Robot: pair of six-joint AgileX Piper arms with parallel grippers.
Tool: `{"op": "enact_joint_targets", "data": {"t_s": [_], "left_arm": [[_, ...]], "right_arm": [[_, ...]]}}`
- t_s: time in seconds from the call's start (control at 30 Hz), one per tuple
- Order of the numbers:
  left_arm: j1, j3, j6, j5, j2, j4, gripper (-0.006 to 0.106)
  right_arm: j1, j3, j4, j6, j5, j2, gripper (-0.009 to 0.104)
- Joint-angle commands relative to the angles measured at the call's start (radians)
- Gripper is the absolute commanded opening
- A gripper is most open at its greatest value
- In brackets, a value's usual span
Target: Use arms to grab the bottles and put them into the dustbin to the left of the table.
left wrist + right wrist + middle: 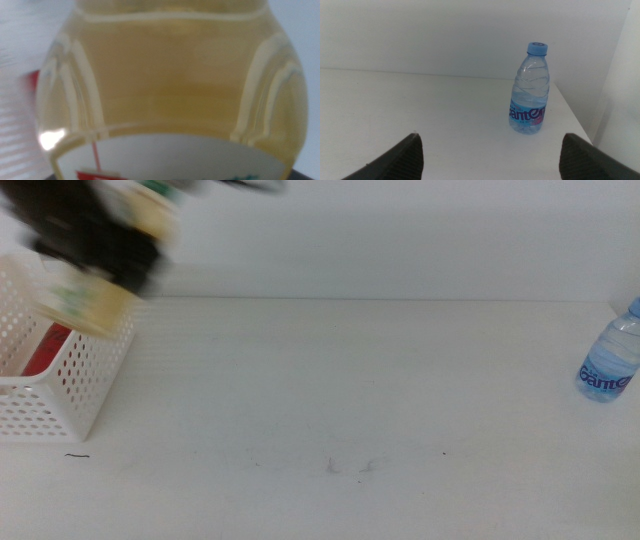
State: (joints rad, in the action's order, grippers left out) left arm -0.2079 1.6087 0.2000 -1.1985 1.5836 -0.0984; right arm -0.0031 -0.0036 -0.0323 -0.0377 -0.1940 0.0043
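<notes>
The right gripper [490, 155] waits with jaws spread wide, low over the smooth white table [340, 380]. Beyond it at the right edge stands the ribbed clear water bottle [610, 360]. Far left, the blurred left gripper [95, 255] clamps the rounded yellow drink bottle [170, 85] above the perforated white dustbin [60, 395], with the red soda can [45, 350] inside.

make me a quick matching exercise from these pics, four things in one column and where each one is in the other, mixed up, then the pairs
Things:
1. yellow drink bottle
2. clear water bottle
3. red soda can
4. right gripper

Places or states:
A. lying inside the dustbin
B. standing upright near the table's right edge
C. carried by the left gripper above the dustbin
D. jaws open, facing the water bottle, apart from it

Pairs: 1-C, 2-B, 3-A, 4-D
</notes>
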Motion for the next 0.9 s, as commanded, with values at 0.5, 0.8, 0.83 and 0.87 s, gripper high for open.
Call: {"op": "enact_joint_targets", "data": {"t_s": [0.5, 0.8, 0.83, 0.87], "left_arm": [[0.417, 0.110, 0.013, 0.177, 0.388, 0.085, 0.013], [0.419, 0.110, 0.006, 0.156, 0.426, 0.088, 0.094], [0.419, 0.110, 0.006, 0.151, 0.417, 0.088, 0.094], [0.419, 0.110, 0.006, 0.140, 0.401, 0.088, 0.094]], "right_arm": [[-0.007, 0.004, -0.003, -0.004, 0.007, -0.004, 0.072], [-0.007, 0.004, -0.003, -0.004, 0.007, -0.004, 0.072], [-0.007, 0.004, -0.003, -0.004, 0.007, -0.004, 0.072], [-0.007, 0.004, -0.003, -0.004, 0.007, -0.004, 0.072]]}}
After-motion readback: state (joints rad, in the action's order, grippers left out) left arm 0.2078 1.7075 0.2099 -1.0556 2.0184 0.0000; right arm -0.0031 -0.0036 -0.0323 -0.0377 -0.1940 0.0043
